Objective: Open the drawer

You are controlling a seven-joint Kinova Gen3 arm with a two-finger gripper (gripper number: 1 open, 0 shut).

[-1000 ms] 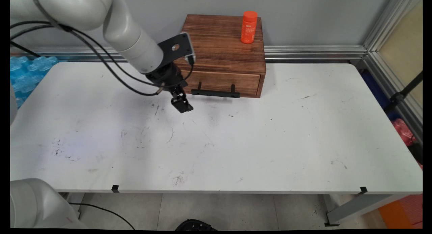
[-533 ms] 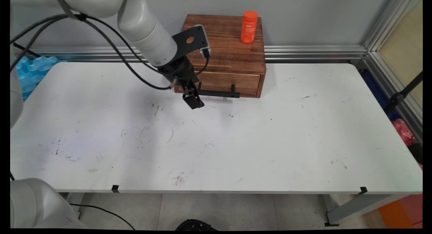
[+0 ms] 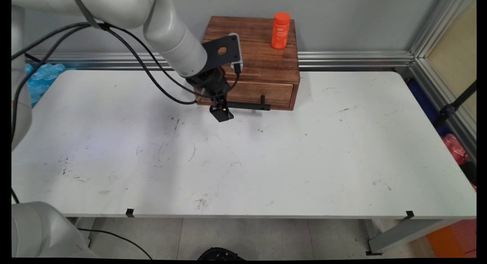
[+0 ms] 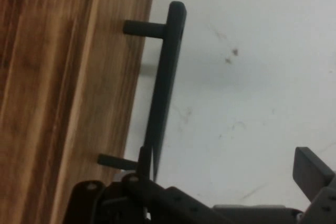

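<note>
A dark wooden box (image 3: pixel 251 47) stands at the back of the white table (image 3: pixel 266 161). Its single drawer (image 3: pixel 262 92) is closed and carries a long black bar handle (image 3: pixel 247 105) (image 4: pixel 165 82). My black gripper (image 3: pixel 222 113) (image 4: pixel 228 158) hangs at the left end of that handle, well above the table. It is open and holds nothing. In the hand view one finger (image 4: pixel 145 157) lies against the bar's near end, and the other finger (image 4: pixel 311 169) stands far off over bare table. An orange bottle (image 3: pixel 280 30) stands upright on the box's top, at its right rear.
Black cables (image 3: pixel 152 70) sag from the arm over the table's left rear. Blue plastic packs (image 3: pixel 40 75) lie beyond the table's left edge. An aluminium frame rail (image 3: pixel 354 59) runs along the wall behind the box.
My gripper has travelled right and slightly back, from over the open table to the left end of the drawer handle. The box, drawer and bottle have not moved.
</note>
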